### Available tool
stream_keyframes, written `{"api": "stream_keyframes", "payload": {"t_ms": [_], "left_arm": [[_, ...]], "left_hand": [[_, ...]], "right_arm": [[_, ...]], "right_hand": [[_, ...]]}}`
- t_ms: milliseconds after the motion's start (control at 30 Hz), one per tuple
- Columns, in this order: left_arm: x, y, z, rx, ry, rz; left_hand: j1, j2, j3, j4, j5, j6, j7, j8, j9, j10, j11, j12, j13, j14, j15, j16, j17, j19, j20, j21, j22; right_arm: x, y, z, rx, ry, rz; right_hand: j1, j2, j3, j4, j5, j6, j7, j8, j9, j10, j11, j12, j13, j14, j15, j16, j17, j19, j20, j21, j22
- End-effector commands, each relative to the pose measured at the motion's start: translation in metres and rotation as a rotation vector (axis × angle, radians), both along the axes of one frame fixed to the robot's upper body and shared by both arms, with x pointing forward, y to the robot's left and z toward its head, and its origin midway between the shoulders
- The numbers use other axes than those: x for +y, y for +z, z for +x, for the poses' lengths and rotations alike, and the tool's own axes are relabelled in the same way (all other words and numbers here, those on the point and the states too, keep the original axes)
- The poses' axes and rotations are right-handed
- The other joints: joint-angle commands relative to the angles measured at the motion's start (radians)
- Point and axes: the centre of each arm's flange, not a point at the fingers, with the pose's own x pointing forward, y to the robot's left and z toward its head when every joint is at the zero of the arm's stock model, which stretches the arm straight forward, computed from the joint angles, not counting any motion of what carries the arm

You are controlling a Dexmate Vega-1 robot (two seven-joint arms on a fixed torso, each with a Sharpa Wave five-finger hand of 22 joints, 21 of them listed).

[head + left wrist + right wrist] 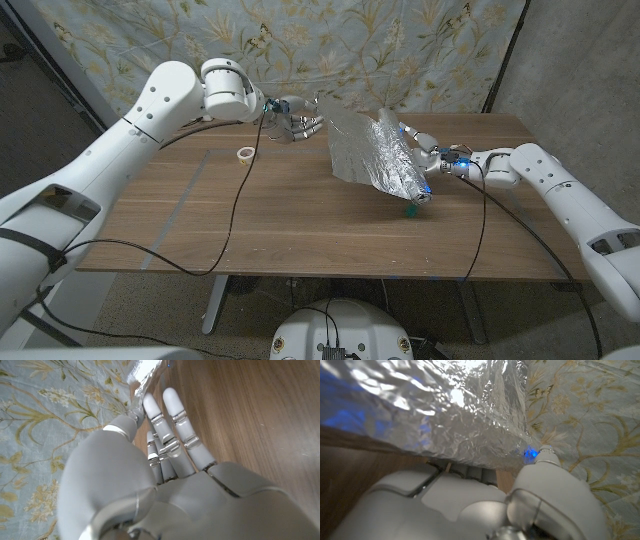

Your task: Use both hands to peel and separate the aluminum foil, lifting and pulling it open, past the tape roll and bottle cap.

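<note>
A crumpled sheet of aluminum foil (365,150) hangs lifted above the table's far right half, spread between my two hands. My left hand (292,117) pinches its far left corner, other fingers spread; in the left wrist view the foil (144,374) sits at the fingertips of that hand (165,460). At the sheet's right edge my right hand (430,156) grips it; the right wrist view shows the foil (440,410) draped just over that hand (470,505). A small tape roll (245,154) lies left of the foil. The green bottle cap (410,211) sits under the foil's lower right end.
The wooden table (280,230) has bare wood across its near half and left side. A floral cloth backdrop (400,50) hangs close behind the far edge. A black cable (238,200) from my left arm drapes over the table's left middle.
</note>
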Motion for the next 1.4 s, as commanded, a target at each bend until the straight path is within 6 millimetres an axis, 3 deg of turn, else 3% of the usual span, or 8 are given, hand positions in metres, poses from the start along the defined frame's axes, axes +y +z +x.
{"api": "stream_keyframes", "payload": {"t_ms": [33,567,667,933,1100,1400], "left_arm": [[0.016,0.01,-0.014,-0.047,0.026,0.006],[0.021,0.009,-0.019,-0.043,0.026,0.003],[0.021,0.01,-0.019,-0.033,0.012,0.022],[0.02,0.018,-0.018,-0.002,-0.042,0.101],[0.018,0.025,-0.02,0.009,-0.058,0.149],[0.011,0.03,-0.018,0.031,-0.068,0.203]], "left_hand": [[0.008,-0.001,0.006,-0.001,-0.001,0.0,0.004,-0.002,0.003,0.094,-0.095,0.0,0.003,0.007,-0.005,-0.002,0.005,0.001,-0.003,0.008,-0.001],[0.002,-0.001,0.008,0.004,0.001,-0.005,0.002,-0.003,0.003,0.091,-0.098,0.0,0.006,0.009,-0.003,-0.005,0.004,0.001,-0.004,0.014,-0.002],[-0.057,-0.008,-0.011,0.033,-0.004,-0.022,0.008,-0.006,0.0,0.062,-0.089,-0.03,-0.016,-0.012,0.021,-0.018,-0.006,-0.009,0.007,0.013,-0.003],[-0.264,-0.074,-0.104,0.103,-0.055,-0.128,0.029,-0.016,-0.012,-0.033,-0.031,-0.1,-0.048,-0.069,0.06,-0.046,-0.037,-0.03,0.038,-0.011,-0.007],[-0.303,-0.086,-0.119,0.115,-0.069,-0.156,0.039,-0.016,-0.015,-0.061,-0.017,-0.116,-0.05,-0.083,0.069,-0.054,-0.045,-0.033,0.045,-0.021,-0.007],[-0.319,-0.089,-0.121,0.115,-0.08,-0.193,0.046,-0.018,-0.018,-0.081,-0.01,-0.125,-0.046,-0.09,0.078,-0.059,-0.054,-0.034,0.051,-0.031,-0.008]], "right_arm": [[-0.004,0.001,-0.003,-0.013,-0.006,0.011],[-0.006,0.003,-0.004,-0.019,-0.014,0.003],[-0.006,0.002,-0.003,-0.018,-0.016,0.001],[-0.004,0.002,-0.002,-0.022,-0.018,-0.005],[-0.001,0.001,-0.001,-0.025,-0.013,-0.012],[0.0,0.001,-0.001,-0.042,-0.007,-0.021]], "right_hand": [[-0.009,0.002,-0.004,0.0,0.005,-0.002,-0.001,0.006,0.001,-0.001,0.0,-0.002,0.005,-0.002,0.005,0.0,0.002,0.009,0.0,-0.002,0.001],[-0.01,0.004,-0.007,-0.001,0.011,-0.002,0.0,0.008,-0.004,-0.002,0.002,-0.002,0.007,-0.002,0.005,-0.002,0.002,0.011,0.0,-0.007,0.001],[-0.01,0.004,-0.007,-0.001,0.013,-0.003,0.0,0.008,-0.005,-0.003,0.0,-0.003,0.007,-0.003,0.003,-0.003,0.002,0.011,-0.001,-0.008,0.001],[-0.009,0.005,-0.008,-0.002,0.015,-0.004,0.001,0.008,-0.007,-0.003,0.002,-0.004,0.008,-0.003,0.004,-0.003,0.002,0.012,0.002,-0.01,0.001],[-0.009,0.005,-0.009,-0.002,0.016,-0.004,0.0,0.009,-0.008,-0.004,0.002,-0.004,0.009,-0.004,0.006,-0.004,0.002,0.013,0.001,-0.011,0.001],[-0.008,0.006,-0.01,-0.004,0.02,-0.005,-0.001,0.009,-0.011,-0.006,0.003,-0.005,0.01,-0.007,0.006,-0.006,0.002,0.012,0.001,-0.015,0.001]]}}
